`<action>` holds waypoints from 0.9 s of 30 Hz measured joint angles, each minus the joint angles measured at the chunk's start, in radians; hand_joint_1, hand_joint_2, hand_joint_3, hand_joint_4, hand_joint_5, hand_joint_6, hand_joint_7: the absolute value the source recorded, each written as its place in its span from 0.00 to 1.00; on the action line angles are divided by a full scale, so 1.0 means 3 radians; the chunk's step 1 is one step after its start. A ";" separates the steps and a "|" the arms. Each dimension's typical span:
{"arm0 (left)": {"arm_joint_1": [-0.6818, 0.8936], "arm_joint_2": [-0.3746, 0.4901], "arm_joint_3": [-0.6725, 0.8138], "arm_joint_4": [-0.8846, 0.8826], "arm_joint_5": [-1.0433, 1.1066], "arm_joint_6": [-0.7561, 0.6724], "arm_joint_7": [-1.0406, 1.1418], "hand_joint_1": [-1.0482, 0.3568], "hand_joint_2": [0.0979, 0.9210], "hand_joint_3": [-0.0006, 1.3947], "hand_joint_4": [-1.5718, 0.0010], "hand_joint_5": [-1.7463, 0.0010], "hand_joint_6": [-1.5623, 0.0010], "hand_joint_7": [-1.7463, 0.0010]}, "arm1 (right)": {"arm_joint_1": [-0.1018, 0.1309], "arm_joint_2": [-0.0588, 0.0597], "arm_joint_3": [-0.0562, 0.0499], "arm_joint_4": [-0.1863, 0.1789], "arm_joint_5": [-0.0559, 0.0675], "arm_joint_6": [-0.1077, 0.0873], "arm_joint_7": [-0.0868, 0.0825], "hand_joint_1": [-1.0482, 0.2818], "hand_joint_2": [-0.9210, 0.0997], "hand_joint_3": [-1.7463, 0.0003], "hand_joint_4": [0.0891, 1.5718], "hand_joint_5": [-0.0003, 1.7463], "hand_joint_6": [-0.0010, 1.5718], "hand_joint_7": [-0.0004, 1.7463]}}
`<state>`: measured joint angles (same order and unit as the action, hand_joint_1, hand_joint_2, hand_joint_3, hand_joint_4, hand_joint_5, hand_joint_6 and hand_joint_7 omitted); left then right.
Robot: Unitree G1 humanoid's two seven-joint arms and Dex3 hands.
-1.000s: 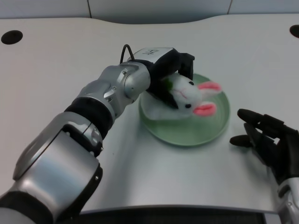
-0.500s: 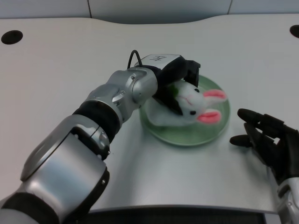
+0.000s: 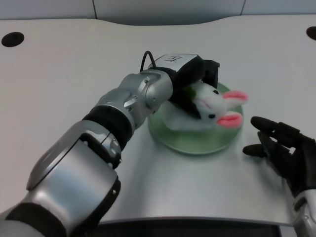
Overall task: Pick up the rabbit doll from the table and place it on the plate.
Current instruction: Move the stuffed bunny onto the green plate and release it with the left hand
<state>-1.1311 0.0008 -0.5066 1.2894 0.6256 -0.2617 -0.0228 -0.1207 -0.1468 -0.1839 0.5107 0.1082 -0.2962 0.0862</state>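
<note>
The white rabbit doll (image 3: 213,105) with pink ears lies over the green plate (image 3: 197,140) at the table's middle right, its ears pointing right past the plate's rim. My left hand (image 3: 193,79) grips the doll's body from above and behind, fingers curled over it. The doll's lower body is hidden under the hand. Whether the doll rests on the plate or hangs just above it I cannot tell.
My right hand (image 3: 284,150) lies idle at the right, just beyond the plate's rim. Dark round holes (image 3: 12,38) sit at the table's far left and far right corners. The table's front edge runs along the bottom.
My left hand has carried the doll to the right and slightly away across the plate; its ears now reach the plate's right rim.
</note>
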 measured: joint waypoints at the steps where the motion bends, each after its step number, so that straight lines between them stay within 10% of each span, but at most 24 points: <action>1: -0.0002 0.0000 -0.0001 0.0003 0.0000 0.0000 0.0001 0.70 0.98 0.03 0.49 0.00 0.59 0.00 | 0.0000 0.0005 0.0000 0.0000 0.0001 0.0000 0.0002 0.48 0.00 0.90 0.53 0.49 0.66 0.00; 23: -0.0005 0.0035 -0.0265 0.0100 0.0324 -0.0067 0.0606 0.66 0.99 0.10 0.52 0.00 0.65 0.00 | 0.0056 0.0031 0.0010 -0.0102 -0.0010 0.0050 -0.0007 0.49 0.00 0.90 0.52 0.49 0.65 0.00; 27: -0.0005 0.0035 -0.0266 0.0104 0.0324 -0.0065 0.0588 0.51 0.92 0.03 0.61 0.00 0.67 0.14 | 0.0056 0.0031 0.0009 -0.0103 -0.0005 0.0050 0.0005 0.49 0.00 0.90 0.52 0.49 0.65 0.00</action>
<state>-1.1325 0.0114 -0.5863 1.3206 0.7230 -0.2812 0.1535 -0.1038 -0.1375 -0.1812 0.4799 0.1068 -0.2812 0.0876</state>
